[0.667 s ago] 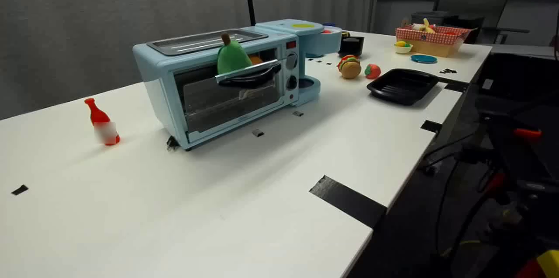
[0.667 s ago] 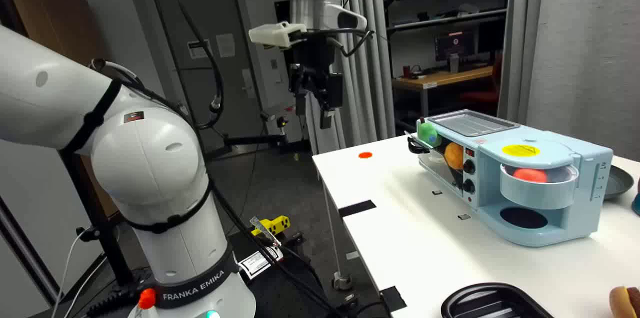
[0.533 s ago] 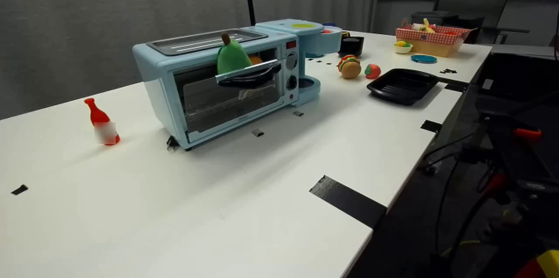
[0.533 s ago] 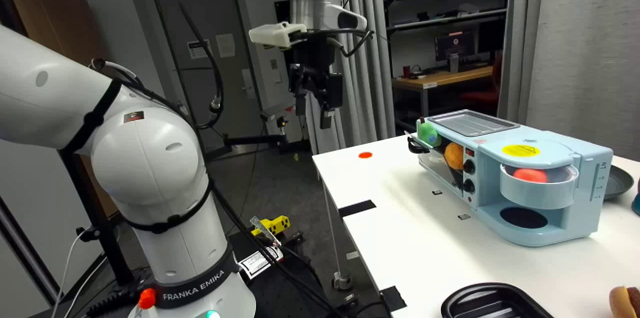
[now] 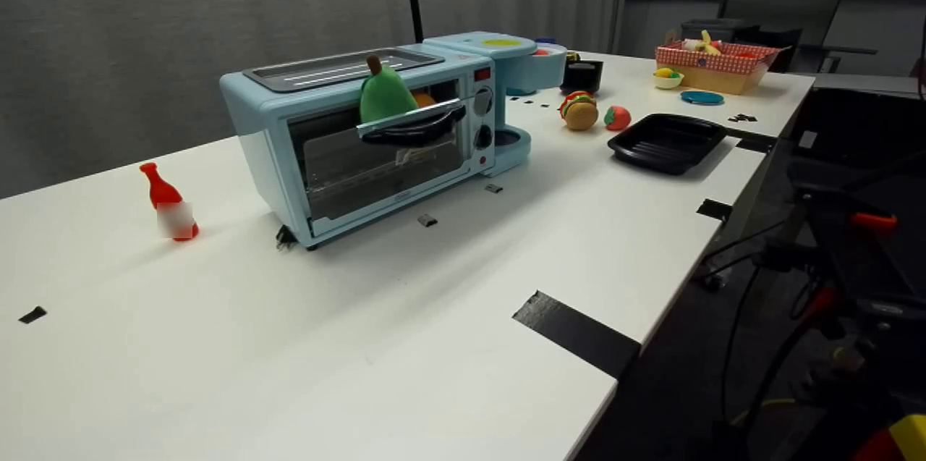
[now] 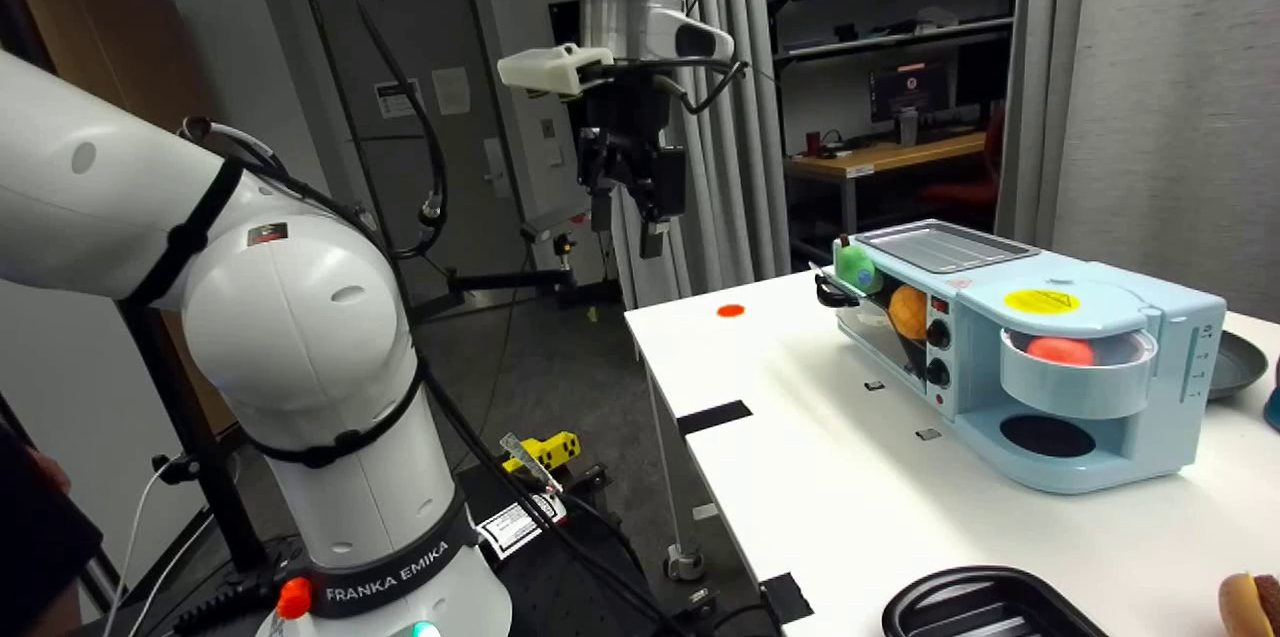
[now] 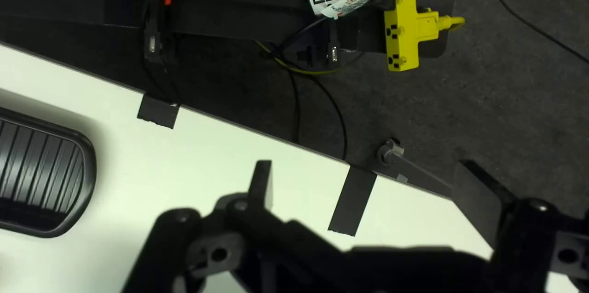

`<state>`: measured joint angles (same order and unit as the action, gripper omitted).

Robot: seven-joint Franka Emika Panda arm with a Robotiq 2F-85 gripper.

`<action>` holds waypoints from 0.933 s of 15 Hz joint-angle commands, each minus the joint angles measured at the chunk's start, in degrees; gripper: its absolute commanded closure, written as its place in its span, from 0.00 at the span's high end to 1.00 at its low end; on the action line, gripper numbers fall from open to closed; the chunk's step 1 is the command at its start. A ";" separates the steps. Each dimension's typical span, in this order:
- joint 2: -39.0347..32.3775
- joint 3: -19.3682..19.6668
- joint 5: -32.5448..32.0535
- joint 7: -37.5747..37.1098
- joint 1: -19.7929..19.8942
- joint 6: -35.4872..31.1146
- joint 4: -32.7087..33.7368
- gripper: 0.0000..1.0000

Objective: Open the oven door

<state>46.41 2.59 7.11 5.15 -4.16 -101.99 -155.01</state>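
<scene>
The light-blue oven stands on the white table and also shows in an exterior view. Its oven door, dark glass with a black bar handle, is tilted partly open at the top. The handle also shows in an exterior view. A green pear sits in the gap behind the door's top edge, with an orange fruit beside it. My gripper is open and empty, high up and well apart from the oven. In the wrist view its fingers are spread wide; the oven is out of that view.
A black tray lies near the table's edge, also in the wrist view. A toy burger, a strawberry, a red bottle and a basket stand on the table. A person shows at the lower left.
A person in dark clothing has come into view at the lower left edge of an exterior view. The arm, gripper, oven and door have not visibly moved.
</scene>
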 commanded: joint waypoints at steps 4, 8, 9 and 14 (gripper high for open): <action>-0.04 -0.46 0.30 0.34 0.56 0.15 0.10 1.00; -0.04 -0.46 0.30 0.34 0.56 0.15 0.10 1.00; -0.04 -0.46 0.30 0.34 0.56 0.15 0.10 1.00; -3.74 -1.84 -1.46 -0.71 0.99 -1.21 2.49 1.00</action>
<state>45.54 2.06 6.71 5.02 -4.07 -102.21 -154.64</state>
